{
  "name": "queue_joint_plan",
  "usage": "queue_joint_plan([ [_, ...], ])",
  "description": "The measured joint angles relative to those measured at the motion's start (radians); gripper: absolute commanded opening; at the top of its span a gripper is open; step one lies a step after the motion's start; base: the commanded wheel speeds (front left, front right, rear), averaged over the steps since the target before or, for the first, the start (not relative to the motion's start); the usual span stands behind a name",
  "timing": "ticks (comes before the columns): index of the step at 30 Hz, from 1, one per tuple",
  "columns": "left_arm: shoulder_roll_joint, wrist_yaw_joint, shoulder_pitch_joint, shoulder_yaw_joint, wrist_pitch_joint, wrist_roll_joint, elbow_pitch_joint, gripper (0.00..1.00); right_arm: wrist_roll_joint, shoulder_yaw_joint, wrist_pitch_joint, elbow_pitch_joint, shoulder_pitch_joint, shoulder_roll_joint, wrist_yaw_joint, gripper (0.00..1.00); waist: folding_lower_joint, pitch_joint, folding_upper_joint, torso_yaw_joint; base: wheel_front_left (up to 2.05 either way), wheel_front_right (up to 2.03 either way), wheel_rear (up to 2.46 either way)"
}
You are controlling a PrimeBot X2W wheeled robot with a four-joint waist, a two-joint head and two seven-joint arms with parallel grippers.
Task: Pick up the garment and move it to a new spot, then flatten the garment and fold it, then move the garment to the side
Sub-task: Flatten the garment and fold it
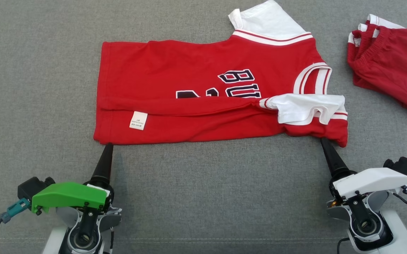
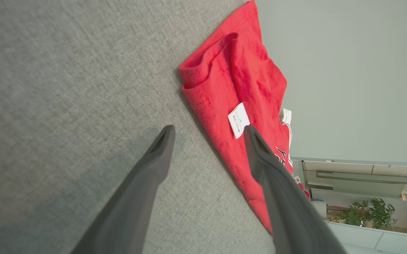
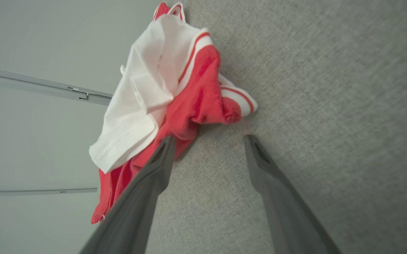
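Observation:
A red jersey, the garment [image 1: 203,91], lies flat and sideways on the grey cloth surface [image 1: 203,197], with white sleeves, dark lettering and a white care label. Its near long edge is folded up over the body. My left gripper [image 1: 107,146] is open, its tips at the near left corner; in the left wrist view the left gripper [image 2: 207,132] straddles the garment [image 2: 245,88] edge beside the label. My right gripper [image 1: 324,141] is open at the near right corner. In the right wrist view the right gripper [image 3: 209,138] stands just short of the bunched sleeve of the garment [image 3: 196,102], holding nothing.
A second red piece of clothing with white trim [image 1: 390,63] lies crumpled at the far right, close to the jersey's collar end. Bare grey surface stretches between my arms and to the left of the jersey.

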Motion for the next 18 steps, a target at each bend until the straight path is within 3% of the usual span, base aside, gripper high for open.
queue_joint_plan([
  [18,-0.003,0.0,-0.079,-0.012,0.017,0.006,0.043,1.0,0.026,-0.019,-0.002,0.035,-0.081,0.007,0.0,1.0,0.0,0.03,0.0,-0.015,0.0,0.0,0.0],
])
